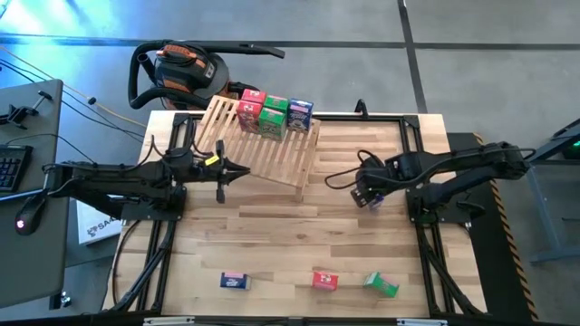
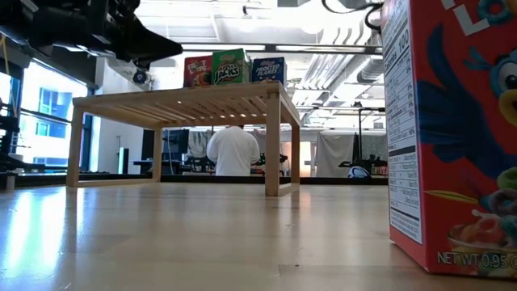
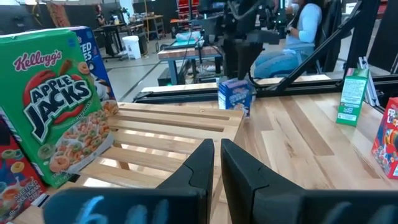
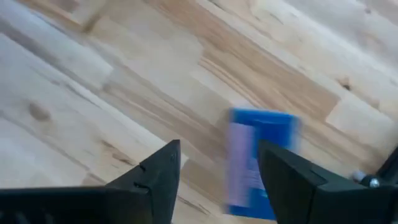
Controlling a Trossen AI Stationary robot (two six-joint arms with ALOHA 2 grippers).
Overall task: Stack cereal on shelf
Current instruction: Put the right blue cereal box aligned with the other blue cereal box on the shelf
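Right of the light wooden slatted shelf [image 1: 265, 145], the right gripper [image 1: 370, 195] hangs over a small blue-and-white cereal box [image 4: 258, 163] on the plank tabletop [image 1: 299, 244]. Fingers partly open, nothing held; in the right wrist view the box lies between and just below the tips, long axis running roughly along the fingers, so a straight drop looks right. Left gripper [image 1: 220, 174] sits at the shelf's front-left edge, fingers nearly closed, empty. Shelf already carries red [image 1: 249, 108], green [image 1: 273, 116] and blue [image 1: 300, 113] boxes. Three more boxes [image 1: 325, 280] wait along the near table edge.
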